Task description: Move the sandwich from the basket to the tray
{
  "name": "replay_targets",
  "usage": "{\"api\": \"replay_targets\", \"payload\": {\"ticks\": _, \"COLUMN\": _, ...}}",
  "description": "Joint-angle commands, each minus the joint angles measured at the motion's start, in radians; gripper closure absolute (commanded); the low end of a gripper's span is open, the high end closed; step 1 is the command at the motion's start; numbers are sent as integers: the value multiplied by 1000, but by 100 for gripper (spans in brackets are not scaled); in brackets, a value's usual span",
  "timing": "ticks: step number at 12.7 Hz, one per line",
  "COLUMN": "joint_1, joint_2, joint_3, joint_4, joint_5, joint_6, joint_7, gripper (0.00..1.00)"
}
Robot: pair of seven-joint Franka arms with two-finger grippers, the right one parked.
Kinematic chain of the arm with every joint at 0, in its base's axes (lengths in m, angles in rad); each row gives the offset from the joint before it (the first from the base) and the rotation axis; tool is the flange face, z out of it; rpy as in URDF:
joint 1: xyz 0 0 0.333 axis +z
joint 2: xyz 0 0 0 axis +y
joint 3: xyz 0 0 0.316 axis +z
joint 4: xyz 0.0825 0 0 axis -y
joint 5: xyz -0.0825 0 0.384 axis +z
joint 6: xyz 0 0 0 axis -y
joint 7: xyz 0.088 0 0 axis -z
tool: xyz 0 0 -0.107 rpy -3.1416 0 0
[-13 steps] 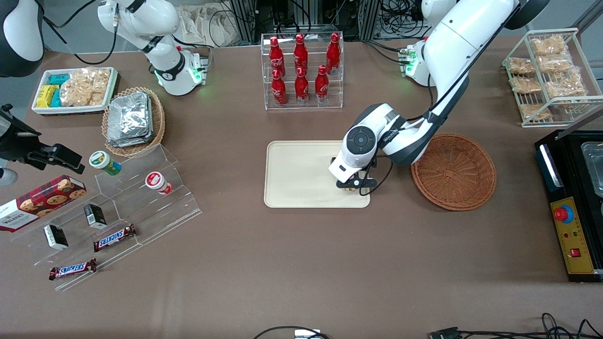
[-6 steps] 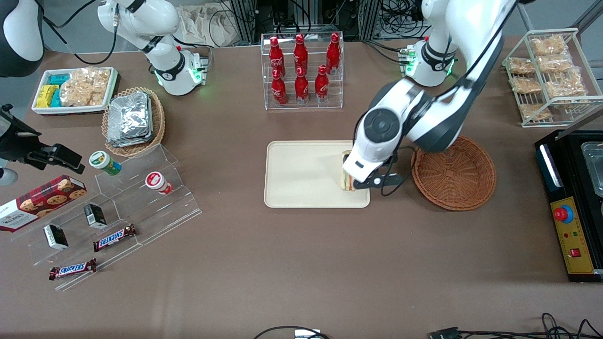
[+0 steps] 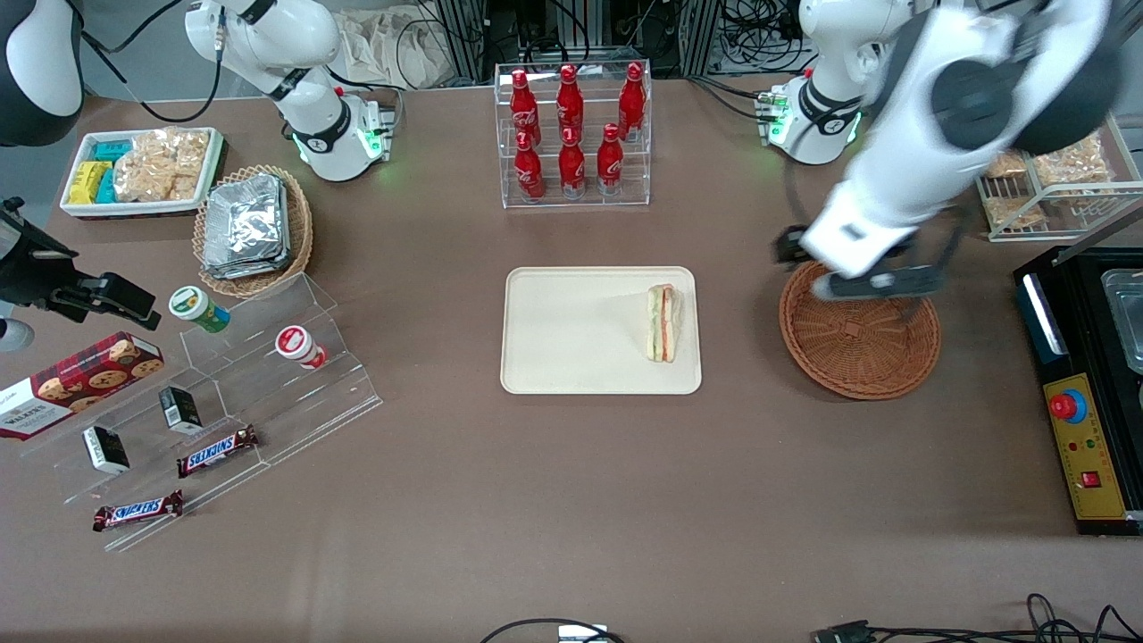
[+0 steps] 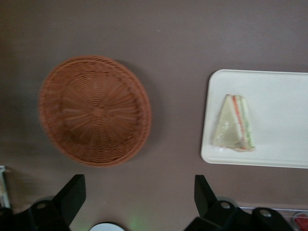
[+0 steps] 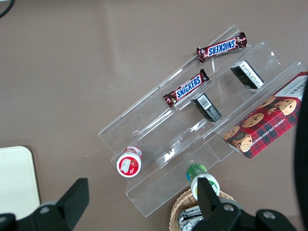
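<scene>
The sandwich [image 3: 662, 322] stands on edge on the tray [image 3: 571, 330], at the tray's end nearest the basket [image 3: 871, 344]. Its long axis runs from the counter's [image 3: 571, 500] near edge toward its edge farthest from the front camera, filling side facing up. The gripper [image 3: 848, 268] hangs above the basket's rim farthest from the front camera, well apart from the sandwich, fingers [image 4: 72, 195] spread wide with nothing between them. The basket sits just beside the tray, not touching it. A clear rack of red bottles [image 3: 571, 134] stands farther from the front camera than the tray.
</scene>
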Motion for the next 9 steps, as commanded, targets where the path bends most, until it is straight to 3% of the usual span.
{"api": "replay_targets", "payload": {"ticks": 1, "joint_1": -41, "joint_2": -65, "joint_3": 117, "joint_4": -11, "joint_5": -10, "joint_6": -58, "joint_7": 39, "gripper": 0}}
{"api": "replay_targets", "payload": {"ticks": 9, "joint_1": -35, "joint_2": -13, "joint_3": 195, "joint_4": 172, "joint_5": -4, "joint_6": -166, "joint_7": 106, "gripper": 0}}
